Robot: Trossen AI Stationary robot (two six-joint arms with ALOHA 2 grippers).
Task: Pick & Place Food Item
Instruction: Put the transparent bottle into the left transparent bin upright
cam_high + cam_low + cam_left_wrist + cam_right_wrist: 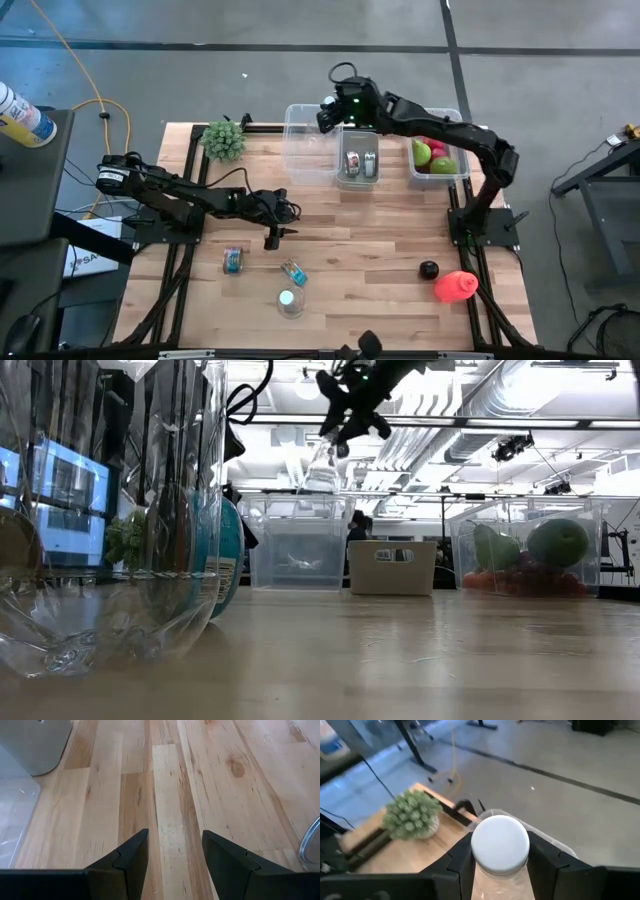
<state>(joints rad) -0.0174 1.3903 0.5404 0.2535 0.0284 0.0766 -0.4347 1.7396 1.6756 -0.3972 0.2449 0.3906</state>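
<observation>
1. The right gripper (500, 862) is clamped on a clear plastic bottle (500, 845) with a white screw cap (500, 842), holding it by the neck just under the cap. In the high view this gripper (350, 110) is at the far middle of the table, over the clear bin (305, 150) and beside the small tray (358, 165).
2. In the low view the bottle (322, 465) hangs well above the table, below the gripper (345, 420).
3. Handling, as a judgement: the bottle looks light and thin-walled, so the body would flex under a squeeze, and smooth plastic can slip. The neck below the cap is the stiffest place to hold, and the cap's rim would stop it sliding down.
4. The left gripper (175, 855) waits low over bare wood at the left middle of the table (380, 230), its fingers apart with nothing between them.
5. A bin (440, 160) at the far right holds green and red fruit.
6. Near the front are a small can (233, 259), another bottle (293, 271) standing upright and a red item (455, 286).
7. No label or writing can be read on anything here.
</observation>
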